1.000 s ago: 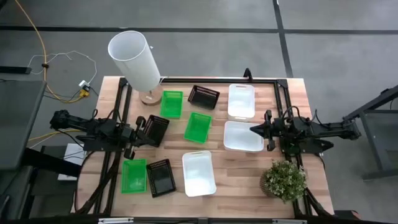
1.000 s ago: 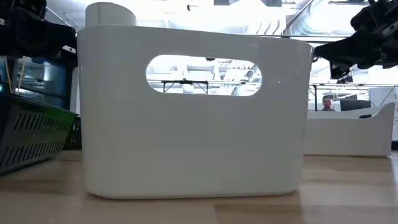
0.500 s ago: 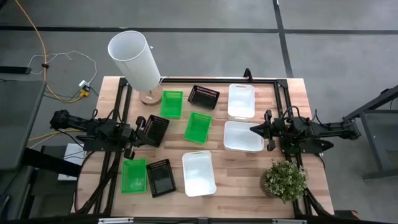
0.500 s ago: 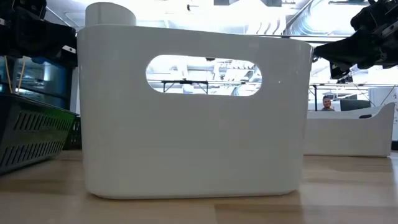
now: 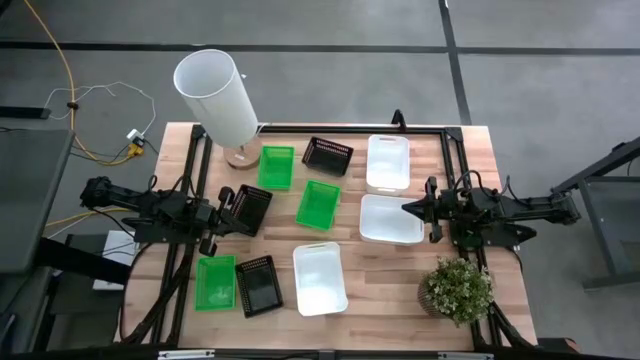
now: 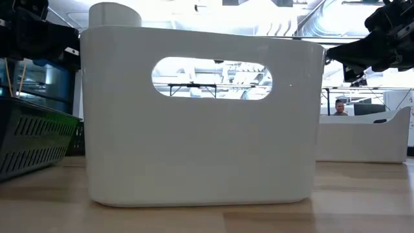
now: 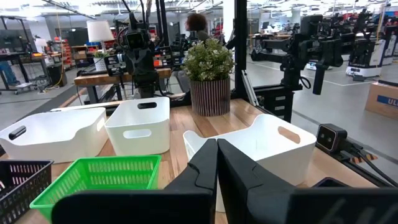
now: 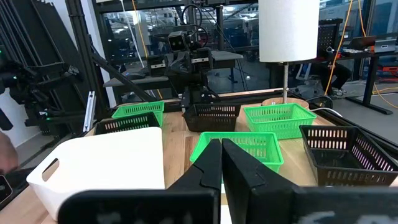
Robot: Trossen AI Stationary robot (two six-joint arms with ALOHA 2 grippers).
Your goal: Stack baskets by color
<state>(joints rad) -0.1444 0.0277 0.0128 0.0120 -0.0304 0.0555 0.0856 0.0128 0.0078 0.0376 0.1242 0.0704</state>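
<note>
Your table (image 5: pixel 380 285) carries nine unstacked baskets (image 5: pixel 318 204): three green, three black, three white, scattered. White cylinder lamp (image 5: pixel 217 96) far-left, potted plant (image 5: pixel 456 290) near-right. Left gripper (image 5: pixel 231 203) over a black basket, right gripper (image 5: pixel 408 209) above a white one; both pinched closed, empty.

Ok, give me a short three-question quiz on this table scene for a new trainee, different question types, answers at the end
1. True or false: the left gripper is open.
2. How many white baskets lie on the table?
3. Which basket lies nearest the right gripper? A) a green one B) a black one C) a white one

Key
1. False; it is shut, as is the right one.
2. Three, none stacked.
3. C, the white basket near the table's middle.
</note>
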